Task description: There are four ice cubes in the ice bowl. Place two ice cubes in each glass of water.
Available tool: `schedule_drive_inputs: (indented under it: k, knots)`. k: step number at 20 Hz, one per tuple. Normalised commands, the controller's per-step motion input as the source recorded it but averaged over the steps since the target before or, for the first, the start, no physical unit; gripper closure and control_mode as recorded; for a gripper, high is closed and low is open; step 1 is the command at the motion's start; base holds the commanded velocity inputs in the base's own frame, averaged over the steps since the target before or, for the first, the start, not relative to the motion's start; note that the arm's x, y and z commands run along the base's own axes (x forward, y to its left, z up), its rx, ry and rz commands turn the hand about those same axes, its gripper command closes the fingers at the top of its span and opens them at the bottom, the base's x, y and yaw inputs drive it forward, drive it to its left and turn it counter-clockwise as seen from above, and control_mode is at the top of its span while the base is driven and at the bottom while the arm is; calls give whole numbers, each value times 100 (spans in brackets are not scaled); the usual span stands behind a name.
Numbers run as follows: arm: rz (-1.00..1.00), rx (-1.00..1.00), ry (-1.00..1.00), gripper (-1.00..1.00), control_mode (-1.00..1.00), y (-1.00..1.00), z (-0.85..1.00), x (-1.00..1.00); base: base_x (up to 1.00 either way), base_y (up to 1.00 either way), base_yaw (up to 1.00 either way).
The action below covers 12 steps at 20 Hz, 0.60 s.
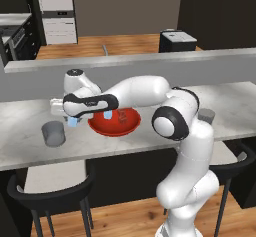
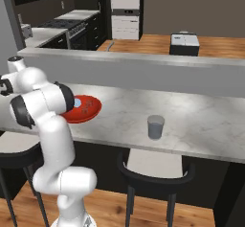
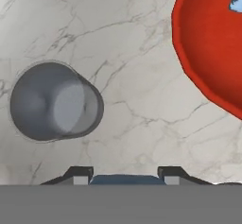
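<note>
End effector [image 1: 73,121] clamping ice cube [image 1: 73,122] between grey tumbler [image 1: 53,133] and red bowl [image 1: 114,121], marble counter [image 1: 20,131]

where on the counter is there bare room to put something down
The widest bare stretch of the marble counter lies between the red bowl and the right-hand glass, and on past that glass. It is crowded between the bowl and the left-hand glass, where the gripper holds an ice cube.
</note>
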Motion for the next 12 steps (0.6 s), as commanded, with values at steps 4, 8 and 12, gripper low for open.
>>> schedule_drive_inputs:
  k: [4, 8, 12]
  knots:
    - [0, -1, 0, 100, -100, 52, 0, 2, 0, 0, 0]
    - [0, -4, 0, 100, -100, 34, 0, 21, 0, 0, 0]
    - [0, -7, 0, 100, -100, 6, 0, 9, 0, 0, 0]
